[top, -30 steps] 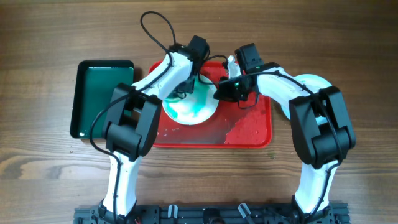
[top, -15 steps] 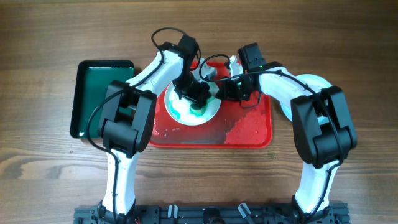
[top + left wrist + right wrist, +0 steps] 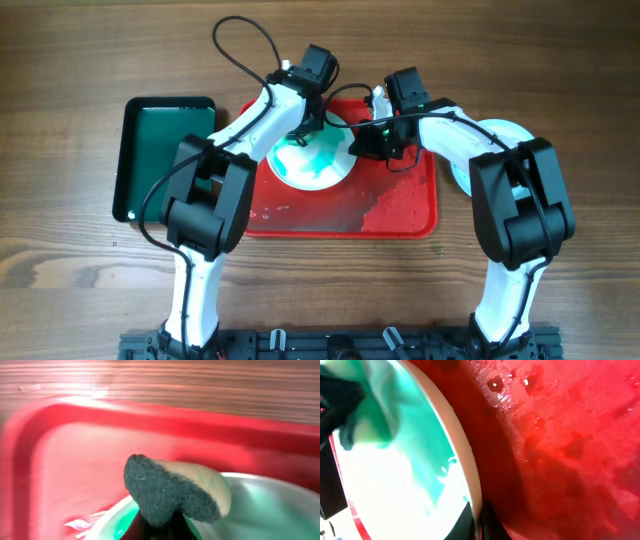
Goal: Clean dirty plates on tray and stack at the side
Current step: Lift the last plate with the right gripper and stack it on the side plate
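Overhead and wrist views. My left gripper point(image 3: 303, 128) is closed on a sponge point(image 3: 175, 491), its dark scouring face toward the wrist camera and its tan body behind. I hold it over the far part of the white plate point(image 3: 312, 165); whether the sponge presses on the plate's face I cannot tell. My right gripper point(image 3: 356, 148) is clamped on the right rim of the same plate, with one finger on each side of the rim, as my right wrist view shows at its lower edge. The plate lies in the far left part of the red tray point(image 3: 400, 212), and green smears point(image 3: 415, 425) cover much of its face, thickest toward the sponge. The tray's bare floor to the right of the plate is wet, with beads of liquid point(image 3: 496, 384) standing on it. An aqua plate point(image 3: 497, 131) rests on the wooden table point(image 3: 560, 70) just beside the tray's right edge, partly hidden under my right arm; how many lie there I cannot tell. A dark green tray point(image 3: 165, 150) sits left of the red one
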`<action>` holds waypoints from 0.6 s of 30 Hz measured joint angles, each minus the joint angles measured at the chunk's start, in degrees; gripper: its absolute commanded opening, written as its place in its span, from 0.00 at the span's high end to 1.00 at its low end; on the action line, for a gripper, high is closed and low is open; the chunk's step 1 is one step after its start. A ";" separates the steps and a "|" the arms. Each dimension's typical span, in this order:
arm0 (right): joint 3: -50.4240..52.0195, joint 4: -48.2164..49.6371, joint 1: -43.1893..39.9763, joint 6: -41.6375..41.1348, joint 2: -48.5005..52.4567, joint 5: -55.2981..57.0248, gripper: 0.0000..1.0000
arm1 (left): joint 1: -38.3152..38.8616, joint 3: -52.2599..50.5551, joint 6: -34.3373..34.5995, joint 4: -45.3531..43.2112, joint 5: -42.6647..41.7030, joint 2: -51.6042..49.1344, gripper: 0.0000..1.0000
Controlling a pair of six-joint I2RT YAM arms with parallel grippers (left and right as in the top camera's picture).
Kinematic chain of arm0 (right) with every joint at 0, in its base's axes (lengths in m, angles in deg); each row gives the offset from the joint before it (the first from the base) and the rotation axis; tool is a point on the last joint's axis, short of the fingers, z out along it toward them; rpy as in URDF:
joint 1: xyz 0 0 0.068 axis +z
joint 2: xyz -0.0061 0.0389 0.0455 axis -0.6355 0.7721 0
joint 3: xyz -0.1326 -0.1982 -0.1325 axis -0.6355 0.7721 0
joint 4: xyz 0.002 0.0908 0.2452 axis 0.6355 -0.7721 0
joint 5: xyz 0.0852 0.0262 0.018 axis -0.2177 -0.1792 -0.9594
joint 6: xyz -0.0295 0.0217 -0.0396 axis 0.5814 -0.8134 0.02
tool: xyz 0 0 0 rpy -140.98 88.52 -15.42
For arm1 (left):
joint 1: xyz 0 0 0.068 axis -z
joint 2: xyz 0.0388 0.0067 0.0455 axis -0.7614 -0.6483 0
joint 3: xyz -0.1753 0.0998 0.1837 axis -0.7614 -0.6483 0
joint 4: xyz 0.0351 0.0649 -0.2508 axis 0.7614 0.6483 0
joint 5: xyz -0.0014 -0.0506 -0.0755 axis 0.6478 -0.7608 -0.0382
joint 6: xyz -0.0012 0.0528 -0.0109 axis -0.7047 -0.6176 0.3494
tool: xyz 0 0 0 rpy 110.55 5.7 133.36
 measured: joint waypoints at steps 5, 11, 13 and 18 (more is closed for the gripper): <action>0.02 -0.74 0.33 0.07 0.00 -0.39 0.96 | -0.98 -0.37 2.27 9.77 10.12 4.52 0.96; -0.59 -6.23 0.33 0.55 -0.24 -0.81 0.96 | -3.30 -0.46 0.09 15.45 -1.18 5.95 0.96; -0.61 -8.72 0.33 0.81 -1.20 1.20 0.96 | -4.39 -0.48 -0.83 15.34 -7.06 5.95 0.96; -0.57 -15.67 0.33 0.92 -10.82 13.66 0.96 | -6.01 -0.50 -1.46 15.06 -13.53 5.95 0.96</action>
